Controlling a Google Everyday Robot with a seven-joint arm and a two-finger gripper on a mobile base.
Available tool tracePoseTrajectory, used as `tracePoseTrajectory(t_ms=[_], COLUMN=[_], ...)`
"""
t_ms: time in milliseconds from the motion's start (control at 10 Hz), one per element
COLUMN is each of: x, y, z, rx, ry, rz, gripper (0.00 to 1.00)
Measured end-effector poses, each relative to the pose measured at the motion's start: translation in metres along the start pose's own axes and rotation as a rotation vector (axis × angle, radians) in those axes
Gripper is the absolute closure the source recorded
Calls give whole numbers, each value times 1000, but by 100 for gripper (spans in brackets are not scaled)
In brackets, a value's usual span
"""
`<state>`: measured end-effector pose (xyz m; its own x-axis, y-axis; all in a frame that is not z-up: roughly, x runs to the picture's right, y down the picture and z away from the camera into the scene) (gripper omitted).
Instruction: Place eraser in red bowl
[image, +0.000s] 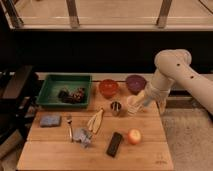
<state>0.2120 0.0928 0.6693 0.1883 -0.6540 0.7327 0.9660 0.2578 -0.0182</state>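
Note:
The eraser, a flat black block, lies on the wooden table near the front, just left of an apple. The red bowl stands at the back middle of the table, empty as far as I can see. My gripper hangs at the end of the white arm, right of a small metal cup and in front of the purple bowl. It is behind and to the right of the eraser, apart from it.
A green tray with dark items stands at the back left. A blue-grey sponge, a fork, a crumpled grey thing and a banana peel lie on the left half. A dark rail runs behind the table.

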Motion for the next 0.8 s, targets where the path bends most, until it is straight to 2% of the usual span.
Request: tracePoseTrajectory(t_ms=[500, 600, 700, 800], x=[0, 1, 5, 6], y=[0, -2, -9, -13], z=[0, 3, 15, 24], rx=[3, 24, 80, 105], ry=[-1, -8, -14, -18], rz=[-5, -21, -49, -67], gripper=[20, 20, 20, 20])
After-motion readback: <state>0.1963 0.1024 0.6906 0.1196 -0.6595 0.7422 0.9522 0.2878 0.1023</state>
